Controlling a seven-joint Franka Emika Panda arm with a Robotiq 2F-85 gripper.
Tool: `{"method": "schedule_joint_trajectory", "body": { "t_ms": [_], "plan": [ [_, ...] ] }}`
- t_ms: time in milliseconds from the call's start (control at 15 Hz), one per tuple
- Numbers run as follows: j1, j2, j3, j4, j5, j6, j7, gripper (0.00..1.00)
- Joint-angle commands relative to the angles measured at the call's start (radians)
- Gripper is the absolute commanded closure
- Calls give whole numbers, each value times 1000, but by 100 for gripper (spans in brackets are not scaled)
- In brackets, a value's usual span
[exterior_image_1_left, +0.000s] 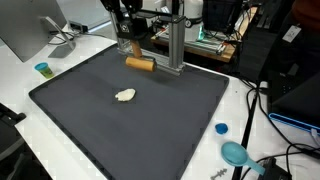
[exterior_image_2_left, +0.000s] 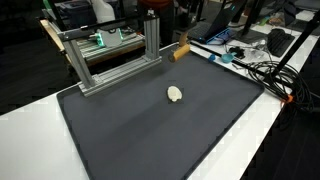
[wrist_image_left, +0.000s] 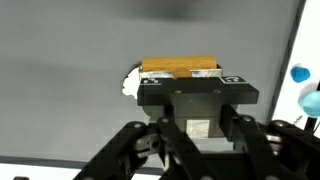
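Pincer (wrist_image_left: 188, 80), black and boxy, is closed partway with its 2 fingers pressed against the handle of a brown cylindrical wooden roller (wrist_image_left: 180, 66) and gripping it. The roller has a smooth, lightly grained rounded surface. Small white marks sit on the finger pads (wrist_image_left: 232, 79), too small to read.

Just past the roller in the wrist view lies a cream, rounded, lumpy soft-looking piece (wrist_image_left: 130, 80). In an exterior view it rests alone near the middle of the dark grey, matte, finely textured rectangular mat (exterior_image_1_left: 150, 125), well apart from the roller.

In both exterior views the roller is at the mat's far side, near a silver slotted aluminium frame (exterior_image_2_left: 110, 62) with an upright post and a low rail. The roller is held clear of the mat.

Around the mat, the white smooth table (exterior_image_1_left: 20, 100) carries a small teal plastic cup (exterior_image_1_left: 42, 69), a flat round blue cap (exterior_image_1_left: 221, 128) and a teal rounded plastic scoop-like thing (exterior_image_1_left: 235, 153). Black cables (exterior_image_2_left: 275, 75) trail beyond.
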Motion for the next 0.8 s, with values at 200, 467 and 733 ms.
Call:
{"method": "schedule_joint_trajectory", "body": {
  "t_ms": [200,467,733],
  "plan": [
    [47,93,28,40,-122,1,-21,54],
    [42,97,27,40,-121,4,-19,54],
    [12,5,51,-97,-91,130,-225,79]
  ]
}}
